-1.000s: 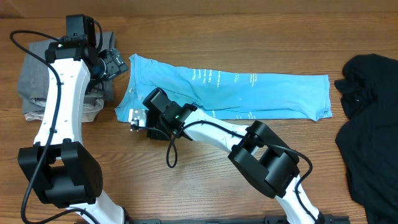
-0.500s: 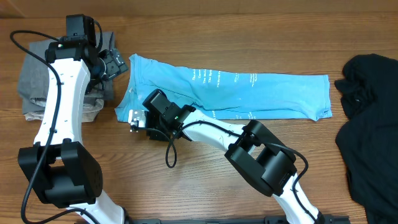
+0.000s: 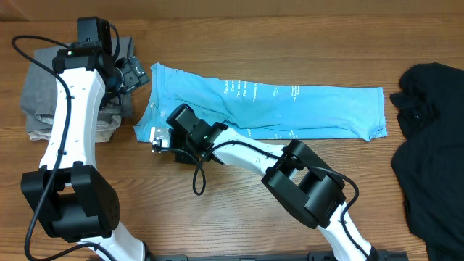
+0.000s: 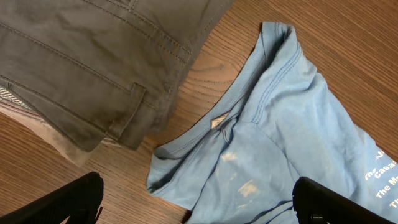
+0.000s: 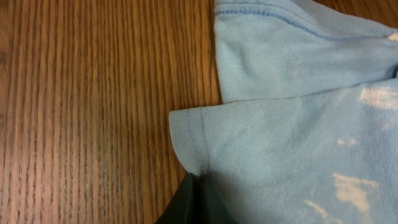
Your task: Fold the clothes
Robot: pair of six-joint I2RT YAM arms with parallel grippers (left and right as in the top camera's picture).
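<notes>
Right wrist view: right gripper (image 5: 194, 198) pinched shut on the sleeve corner (image 5: 186, 134) of the T-shirt (image 5: 298, 143), cloth ahead and rightward. Unmoved since half a second ago; likely set to lift and fold. Left gripper (image 4: 196, 194) spread wide above the collar (image 4: 205, 127).

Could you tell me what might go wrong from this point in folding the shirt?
1. The right gripper is shut on just the sleeve corner of the shirt; so thin a pinch may slip out when lifted.
2. The open left gripper hangs over the collar, right beside the trousers; coming down, a finger might catch them too.
</notes>
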